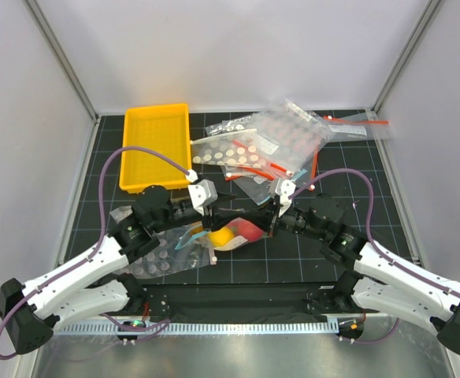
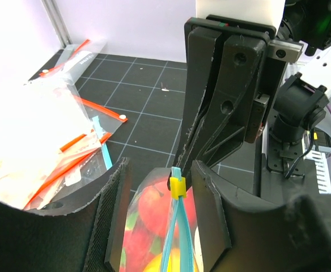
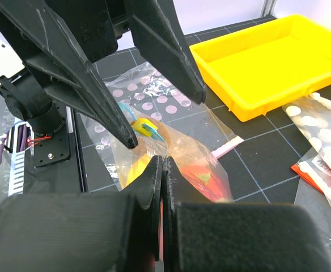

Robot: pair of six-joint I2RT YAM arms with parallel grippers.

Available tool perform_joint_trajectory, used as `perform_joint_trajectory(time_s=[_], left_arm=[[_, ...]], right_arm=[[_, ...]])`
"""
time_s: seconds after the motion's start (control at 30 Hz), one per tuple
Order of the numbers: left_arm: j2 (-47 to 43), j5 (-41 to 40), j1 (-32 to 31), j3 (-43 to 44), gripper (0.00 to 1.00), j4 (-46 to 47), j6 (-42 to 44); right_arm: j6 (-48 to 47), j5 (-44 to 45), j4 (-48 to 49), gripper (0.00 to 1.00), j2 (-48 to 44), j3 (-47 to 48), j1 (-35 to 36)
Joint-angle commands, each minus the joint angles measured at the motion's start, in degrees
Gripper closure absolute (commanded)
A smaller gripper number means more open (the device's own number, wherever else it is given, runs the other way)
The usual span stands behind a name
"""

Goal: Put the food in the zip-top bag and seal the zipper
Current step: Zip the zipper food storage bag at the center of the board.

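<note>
Shows the right gripper (image 3: pixel 161 170) pinched fully closed on one end of the clear plastic zip-top bag (image 1: pixel 231 233), pads pressed flat together with the film caught between them. Shows the left gripper (image 2: pixel 161 170) spread open, one black finger on either side of the bag's mouth edge, with a gap on both sides. Finds the thin light-blue zipper strip (image 2: pixel 168 238) running up between those open fingers and ending at a small yellow plastic slider (image 2: pixel 177 187), just short of the right gripper's closed tips. Leaves the state of the seal along the strip unclear. Finds the small toy fruits (image 2: pixel 153 208) inside the bag, below the left gripper and straight ahead of the right one: a red rounded piece, a yellow one beside it, a touch of green, the rest too blurred by creased film to separate. Places the bag between the two grippers, set tip to tip high over the black gridded counter (image 1: pixel 293 264). Ahead of the right gripper and off to its right, past the left gripper, places a yellow rectangular plastic tray (image 1: pixel 155 146). To the left of the left gripper in its wrist view, shows a heap of clear bags with red-orange strips (image 1: pixel 254 169) and a white-dotted clear bag (image 1: pixel 230 150) among them. Under the left arm, shows another dotted bag (image 1: pixel 157 264) flat on the counter.
</note>
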Motion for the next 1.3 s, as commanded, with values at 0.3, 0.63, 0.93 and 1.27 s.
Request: perform_joint_trajectory(time_s=[0.3,0.63,0.93,1.27], left_arm=[[1.01,1.22,0.04,0.48,0.70,-0.20,-0.66],[1.54,1.04,0.04,1.45,1.00,-2.13,-0.22],[0.22,0.33,0.04,0.13,1.00,-2.49,-0.66],[0.48,1.47,0.04,0.21,1.00,-2.31,-0.92]], right_arm=[[-0.14,0.30,2.44,0.99,-1.78,1.94,0.34],[-0.06,1.44,3.14,0.99,-2.66,1.50,0.34],[2.14,9.69,6.39,0.99,-7.05,-1.66,0.34],[1.97,10.85,6.04,0.94,-7.41,-1.57,0.25]])
